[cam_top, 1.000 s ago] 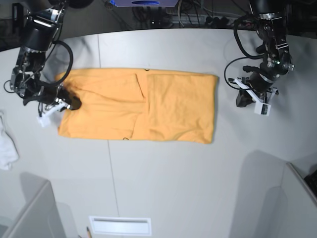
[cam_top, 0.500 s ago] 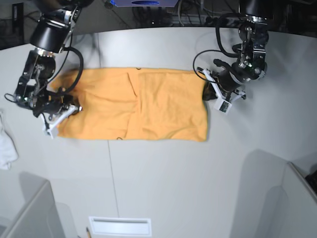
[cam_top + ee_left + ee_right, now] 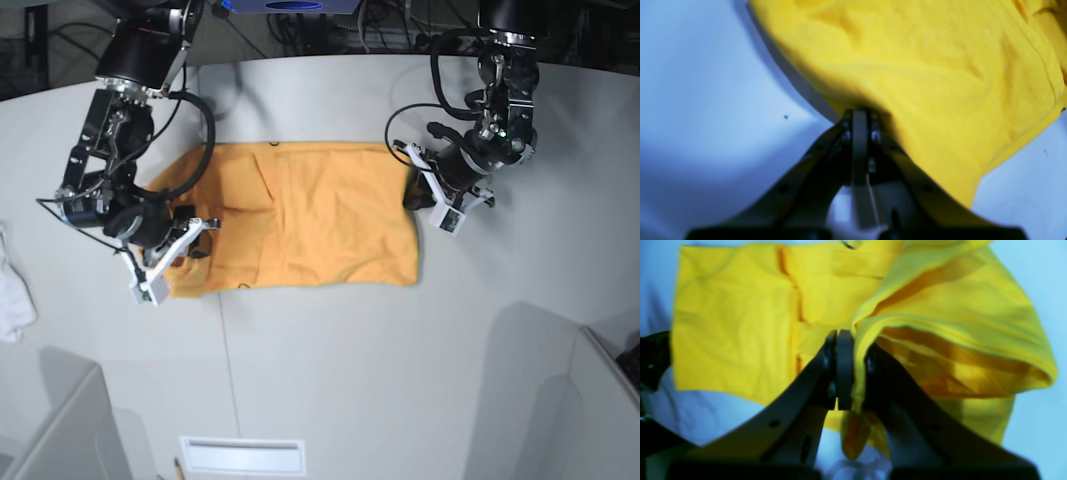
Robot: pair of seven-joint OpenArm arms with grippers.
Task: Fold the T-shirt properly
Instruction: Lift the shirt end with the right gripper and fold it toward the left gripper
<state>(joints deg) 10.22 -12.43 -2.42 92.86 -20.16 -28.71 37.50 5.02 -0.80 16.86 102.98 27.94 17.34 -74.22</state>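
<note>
Base view: we see the T-shirt (image 3: 300,215) lying on the grey table (image 3: 330,340) as an orange-yellow band, narrower across than a second ago. Its edge on the right of the picture has pulled in, and the left gripper (image 3: 415,192), which sat clear of the cloth then, now sits on that edge. The right gripper (image 3: 185,240) has moved inward at the shirt's end on the left of the picture, and that end is now bunched and lifted where it was flat. A small white cloth (image 3: 14,290) lies at the table's edge, well apart from the shirt. A white slotted tray (image 3: 243,455) sits at the front edge; we cannot tell what it holds.

Left wrist view: the left gripper (image 3: 860,116) has its jaws pressed together on a fold of the T-shirt (image 3: 923,66), which drapes up and away from the fingertips over the pale table (image 3: 706,83).

Right wrist view: the right gripper (image 3: 850,350) clamps a doubled hem of the T-shirt (image 3: 740,316); the pinched layers rise and curl open beside the jaws, the rest lies flat behind.
</note>
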